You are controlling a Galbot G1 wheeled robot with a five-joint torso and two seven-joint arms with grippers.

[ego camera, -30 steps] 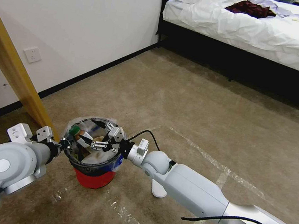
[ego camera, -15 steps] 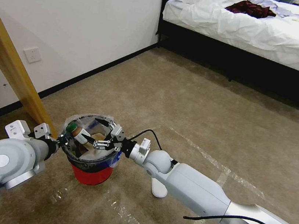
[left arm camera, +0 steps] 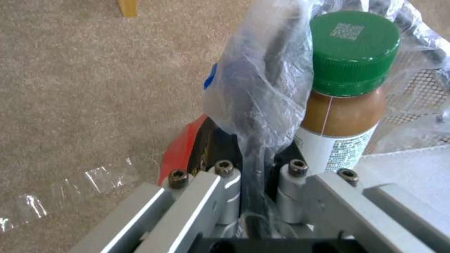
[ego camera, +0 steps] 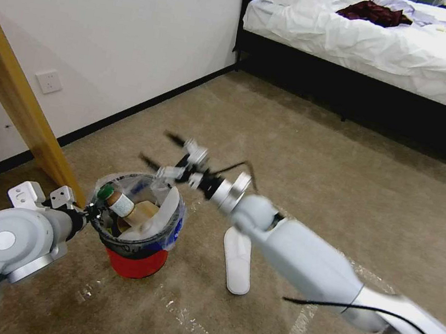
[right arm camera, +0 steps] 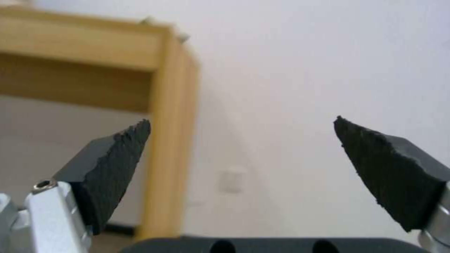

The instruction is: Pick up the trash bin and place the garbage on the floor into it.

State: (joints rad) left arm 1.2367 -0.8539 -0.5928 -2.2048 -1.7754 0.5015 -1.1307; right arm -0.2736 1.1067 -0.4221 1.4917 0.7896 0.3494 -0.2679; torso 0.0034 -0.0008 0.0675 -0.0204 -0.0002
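The trash bin (ego camera: pixel 135 262) is a small red bucket with a clear bag liner, low in the head view. My left gripper (ego camera: pixel 90 212) is shut on its rim and bag (left arm camera: pixel 255 105). Inside lie a green-capped bottle (ego camera: pixel 113 198) (left arm camera: pixel 347 91), a brown piece and a white slipper (ego camera: pixel 159 219) leaning on the rim. My right gripper (ego camera: pixel 165 150) hovers open and empty above and beyond the bin; its dark pads (right arm camera: pixel 117 158) stand wide apart. Another white slipper (ego camera: pixel 237 260) lies on the beige carpet floor (ego camera: pixel 301 161) beside the bin.
A wooden desk leg (ego camera: pixel 25 117) (right arm camera: pixel 168 140) slants down just behind the bin and my left arm. The white wall with a socket (ego camera: pixel 48 81) runs along the left. A bed (ego camera: pixel 384 40) with white bedding stands at the far end. Tape lines (ego camera: pixel 185 319) cross the carpet.
My right gripper has risen out of the bin and drawn up and away from it, open. A white slipper now rests in the bin. The left gripper keeps its hold.
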